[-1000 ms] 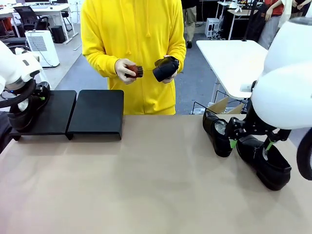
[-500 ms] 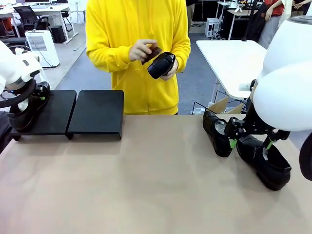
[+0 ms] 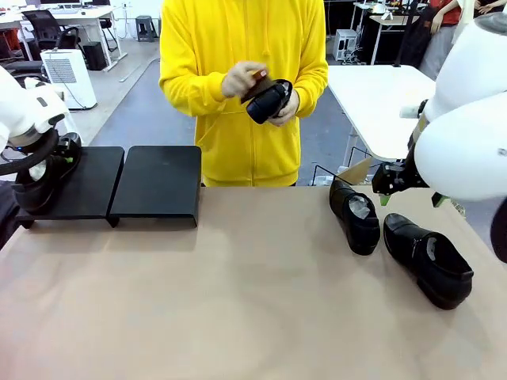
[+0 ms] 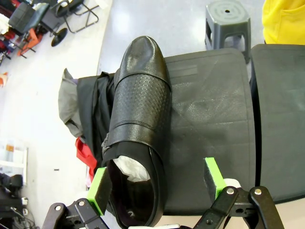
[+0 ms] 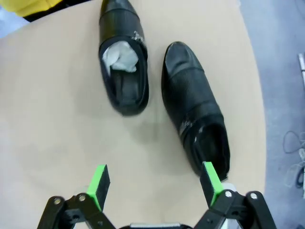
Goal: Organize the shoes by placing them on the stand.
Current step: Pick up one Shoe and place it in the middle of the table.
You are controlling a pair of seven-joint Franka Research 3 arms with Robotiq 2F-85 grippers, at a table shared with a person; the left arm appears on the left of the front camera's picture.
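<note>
Four shoes are showing at this moment. One shoe point(image 4: 138, 119) is lying on the far-left platform of the stand point(image 3: 158, 182), close to its outer left edge, toe pointing far. The left gripper point(image 4: 157, 183) is hanging over its heel end with fingers spread wide on either side; one pad is sitting just beside the leather, the other is standing clear, so nothing is being clamped. This is looking like a release just after placing, and that arm's job now is to lift straight off without dragging the shoe.

Two more shoes point(image 3: 355, 215) point(image 3: 428, 257) are lying side by side on the right of the table point(image 3: 238, 317), toes pointing far. The right gripper point(image 5: 155, 183) is hovering above them, fingers wide apart and carrying nothing. The next move is likely calling for a descent onto one of the pair, a grip across its collar, and a long carry left to the free platform.

The person's hands point(image 3: 245, 79) are holding the fourth shoe point(image 3: 269, 101) at chest height, along with a small brown object I cannot identify.

The tabletop is showing as plain tan. Beyond it, white tables point(image 3: 380, 95), a white floor unit point(image 3: 67, 75) and a grey stool point(image 4: 228, 16) are standing on grey flooring.
</note>
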